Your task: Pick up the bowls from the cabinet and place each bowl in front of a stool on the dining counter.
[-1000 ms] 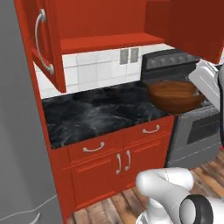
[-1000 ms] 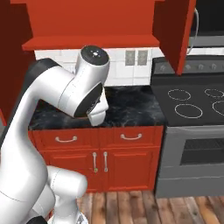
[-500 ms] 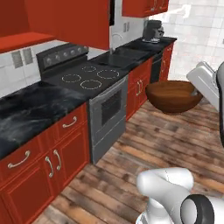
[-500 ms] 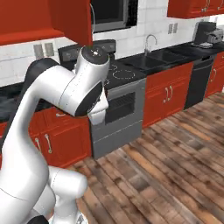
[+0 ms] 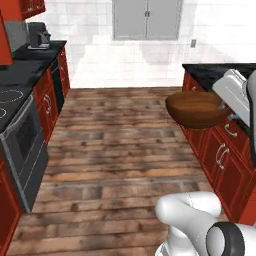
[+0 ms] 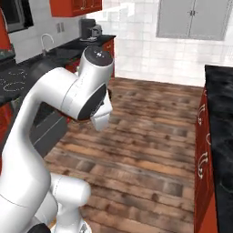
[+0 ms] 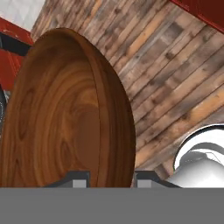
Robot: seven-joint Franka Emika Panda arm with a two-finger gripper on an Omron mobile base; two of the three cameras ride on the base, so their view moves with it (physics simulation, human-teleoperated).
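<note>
My gripper [image 5: 222, 106] is shut on the rim of the glossy dark reddish-brown bowl [image 5: 196, 110] and holds it level in the air at the right, above the floor. In the hand view the bowl [image 7: 65, 113] stands close up, and its rim sits between the two tips of my gripper [image 7: 111, 179]. A black veined counter top [image 6: 222, 113] over red doors runs along the right; I cannot tell whether it is the dining counter. The cabinet, the stools and the cream bowl are out of view.
On the left, the stove [image 5: 17, 132] and a black worktop with a coffee machine [image 5: 38, 36] line the wall. Wooden floor [image 5: 115, 140] stretches ahead to a white tiled wall with grey double doors [image 5: 146, 19]. Red counter doors [image 5: 225, 160] stand below the bowl.
The whole view has swung right as the base turned, from the wall cabinets past the stove to the open floor. The bowl stays in my gripper, unchanged relative to the arm.
</note>
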